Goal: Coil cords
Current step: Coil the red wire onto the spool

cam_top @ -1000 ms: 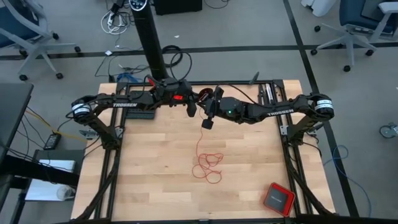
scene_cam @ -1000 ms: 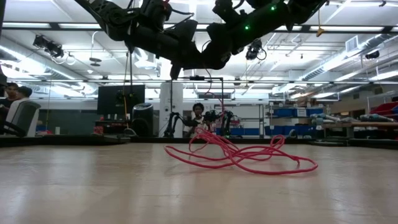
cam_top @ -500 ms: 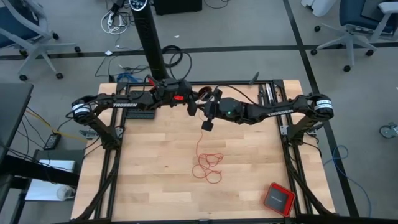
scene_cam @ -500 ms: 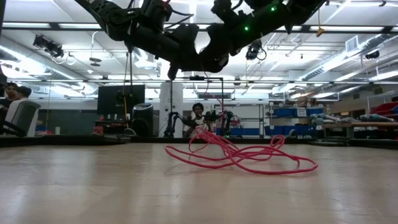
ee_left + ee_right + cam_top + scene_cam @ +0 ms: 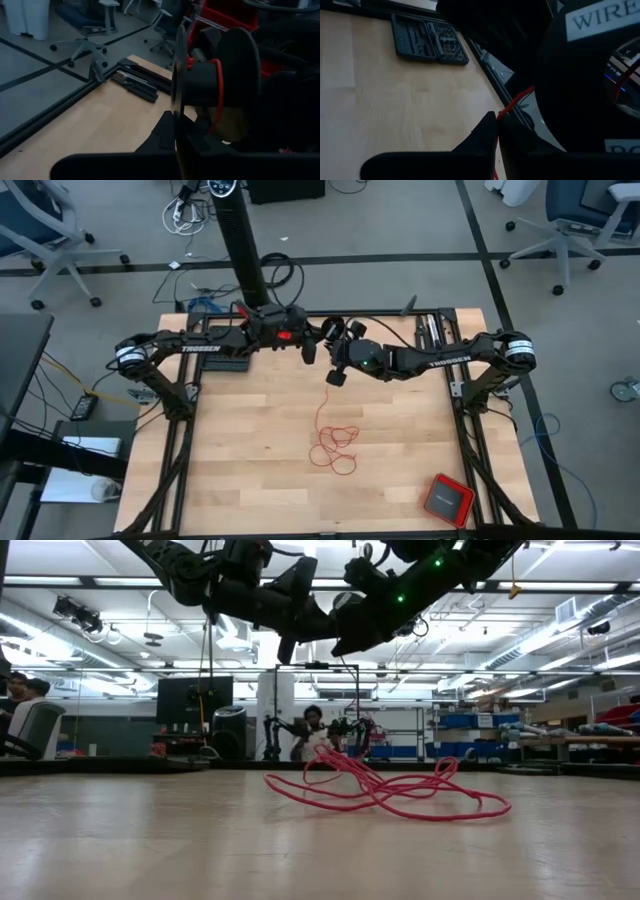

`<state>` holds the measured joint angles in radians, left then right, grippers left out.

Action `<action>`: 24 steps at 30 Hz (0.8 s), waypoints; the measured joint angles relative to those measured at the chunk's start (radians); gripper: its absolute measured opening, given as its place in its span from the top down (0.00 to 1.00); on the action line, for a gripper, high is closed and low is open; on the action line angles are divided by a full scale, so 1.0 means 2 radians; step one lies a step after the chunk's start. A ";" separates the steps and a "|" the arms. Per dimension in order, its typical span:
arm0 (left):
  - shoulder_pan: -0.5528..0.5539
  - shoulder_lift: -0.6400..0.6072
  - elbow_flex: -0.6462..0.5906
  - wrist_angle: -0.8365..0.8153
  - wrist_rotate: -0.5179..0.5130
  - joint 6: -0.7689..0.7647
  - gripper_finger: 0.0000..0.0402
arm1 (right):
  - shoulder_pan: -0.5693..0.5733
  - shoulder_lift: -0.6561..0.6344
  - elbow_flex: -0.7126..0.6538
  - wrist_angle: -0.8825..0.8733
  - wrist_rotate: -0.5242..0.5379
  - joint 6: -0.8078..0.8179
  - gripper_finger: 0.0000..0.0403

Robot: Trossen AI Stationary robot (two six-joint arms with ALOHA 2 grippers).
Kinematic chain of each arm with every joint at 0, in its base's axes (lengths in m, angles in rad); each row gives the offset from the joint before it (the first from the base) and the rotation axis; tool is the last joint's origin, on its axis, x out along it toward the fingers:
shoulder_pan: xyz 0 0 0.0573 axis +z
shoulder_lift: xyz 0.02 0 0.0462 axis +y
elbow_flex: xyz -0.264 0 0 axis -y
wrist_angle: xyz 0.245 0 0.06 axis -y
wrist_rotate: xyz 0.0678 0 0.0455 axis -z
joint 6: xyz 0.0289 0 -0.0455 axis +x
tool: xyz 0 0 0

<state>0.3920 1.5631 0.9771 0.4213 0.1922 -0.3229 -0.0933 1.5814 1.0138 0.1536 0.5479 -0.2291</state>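
One thin red cord lies in loose loops (image 5: 335,448) on the wooden table's middle (image 5: 390,792), and a single strand rises from them to my grippers above. My left gripper (image 5: 176,131) is shut on a black spool (image 5: 235,75) whose hub has red cord (image 5: 218,95) wound round it. My right gripper (image 5: 496,129) is right beside the spool (image 5: 580,75), shut on the strand. Both grippers hang high over the table's far middle, the left (image 5: 310,350) next to the right (image 5: 337,376). My left gripper pinches the thin edge of the spool's near flange (image 5: 178,107) between its two fingers, coming at it about level. The spool is lifted clear of the table, its axle roughly level. My right gripper pinches the single red strand (image 5: 506,111) at its fingertips, close to the spool. Beyond the fingers the strand runs on to the spool, and the rest hangs down to the loops on the table.
A red square box with a dark top (image 5: 447,499) lies at the near right corner. A black case (image 5: 427,40) lies by the far left edge under the left arm. Dark tools (image 5: 430,330) lie at the far right.
Both wrists have turned a little where they hang, and the spool has turned with my left gripper. The loops on the table lie as before.
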 joint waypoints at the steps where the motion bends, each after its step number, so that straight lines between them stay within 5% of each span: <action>1: 0.000 0.000 0.000 0.001 0.004 0.000 1.00 | 0.000 0.000 0.000 0.001 0.000 0.000 0.95; 10: 0.010 0.000 0.000 -0.020 0.019 0.018 1.00 | 0.008 -0.006 0.000 -0.040 0.047 -0.009 0.98; 19: 0.030 -0.003 0.000 -0.106 0.017 0.139 1.00 | -0.001 -0.047 0.000 -0.141 0.074 0.012 0.95; 24: 0.030 -0.003 0.000 -0.139 0.015 0.198 1.00 | -0.009 -0.057 0.000 -0.197 0.144 0.032 0.92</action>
<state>0.4519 1.5562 0.9775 0.1424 0.2214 0.0735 -0.1104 1.4671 1.0138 -0.2406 0.8352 -0.1645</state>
